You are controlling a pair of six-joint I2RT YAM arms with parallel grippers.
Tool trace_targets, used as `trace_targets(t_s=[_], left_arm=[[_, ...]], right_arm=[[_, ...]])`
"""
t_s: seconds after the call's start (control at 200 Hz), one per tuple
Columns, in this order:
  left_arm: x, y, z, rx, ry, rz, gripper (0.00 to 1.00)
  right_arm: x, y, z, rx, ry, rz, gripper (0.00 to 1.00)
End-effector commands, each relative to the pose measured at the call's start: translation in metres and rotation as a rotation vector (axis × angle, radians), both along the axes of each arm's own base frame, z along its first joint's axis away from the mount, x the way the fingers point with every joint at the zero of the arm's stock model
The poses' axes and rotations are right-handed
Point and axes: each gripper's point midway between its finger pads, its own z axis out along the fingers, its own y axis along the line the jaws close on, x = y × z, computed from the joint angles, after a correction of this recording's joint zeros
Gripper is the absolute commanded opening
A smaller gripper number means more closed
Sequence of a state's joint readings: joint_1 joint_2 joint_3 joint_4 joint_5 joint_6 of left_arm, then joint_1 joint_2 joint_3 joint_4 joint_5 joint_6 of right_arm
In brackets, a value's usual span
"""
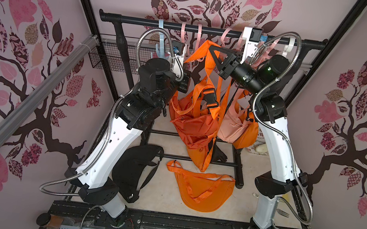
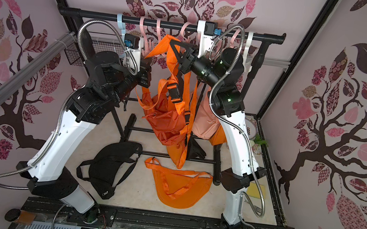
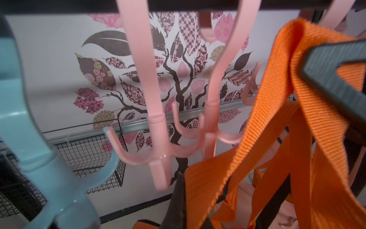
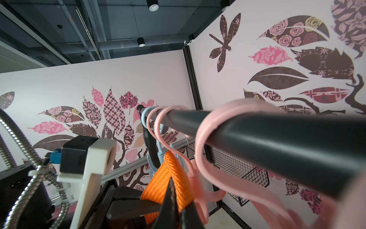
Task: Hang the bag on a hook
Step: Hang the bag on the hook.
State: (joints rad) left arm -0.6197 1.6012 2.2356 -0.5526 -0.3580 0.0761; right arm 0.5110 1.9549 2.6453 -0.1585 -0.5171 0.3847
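Note:
The orange bag (image 1: 192, 124) hangs in the air below the black rail (image 1: 190, 27), and its orange strap (image 1: 207, 50) rises in a loop. My right gripper (image 1: 212, 48) is shut on the top of that loop, close under the rail. In the right wrist view the strap (image 4: 168, 174) lies folded over the shut right gripper (image 4: 178, 210), beside a pink hook (image 4: 200, 178). My left gripper (image 2: 148, 62) is shut on a lower part of the strap (image 3: 213, 178). The pink hooks (image 3: 156, 138) hang just behind and to the left.
A blue hook (image 1: 161, 34) and a white hook (image 1: 289, 47) hang at the rail's ends. A pink bag (image 1: 232, 124) hangs beside the orange one. On the floor lie another orange bag (image 1: 201, 188) and a black bag (image 1: 136, 167). A wire basket (image 1: 110, 58) sits back left.

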Motion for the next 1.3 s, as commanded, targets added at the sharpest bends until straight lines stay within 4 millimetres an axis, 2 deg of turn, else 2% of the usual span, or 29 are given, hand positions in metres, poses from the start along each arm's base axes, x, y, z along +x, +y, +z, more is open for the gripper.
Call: trace_targets(t_s=[0.0, 0.12, 0.35, 0.64, 0.885, 0.93, 1.0, 1.295], left_arm=[[-0.011, 0.024, 0.032, -0.072, -0.1, 0.07, 0.0], [-0.006, 0.022, 0.027, -0.056, -0.093, 0.08, 0.0], [0.009, 0.014, 0.0, -0.009, -0.038, 0.094, 0.0], [0.01, 0.01, -0.017, -0.003, -0.007, 0.071, 0.0], [0.012, 0.005, -0.035, 0.008, 0.029, 0.055, 0.0], [0.012, 0.005, -0.037, 0.011, 0.032, 0.054, 0.0], [0.012, 0.004, -0.039, 0.011, 0.039, 0.043, 0.0], [0.02, -0.02, -0.062, 0.023, 0.109, -0.043, 0.0]], right_arm=[[-0.004, -0.021, 0.035, 0.096, -0.126, -0.08, 0.0], [0.006, -0.016, 0.029, 0.091, -0.123, -0.09, 0.0], [0.027, -0.007, 0.006, 0.053, -0.07, -0.104, 0.0], [0.021, -0.005, -0.008, 0.044, -0.033, -0.065, 0.0], [0.022, -0.006, -0.036, 0.029, 0.022, -0.071, 0.0], [0.019, -0.008, -0.036, 0.029, 0.025, -0.07, 0.0], [0.021, -0.009, -0.048, 0.023, 0.05, -0.079, 0.0], [0.028, -0.018, -0.076, -0.026, 0.102, -0.164, 0.0]])
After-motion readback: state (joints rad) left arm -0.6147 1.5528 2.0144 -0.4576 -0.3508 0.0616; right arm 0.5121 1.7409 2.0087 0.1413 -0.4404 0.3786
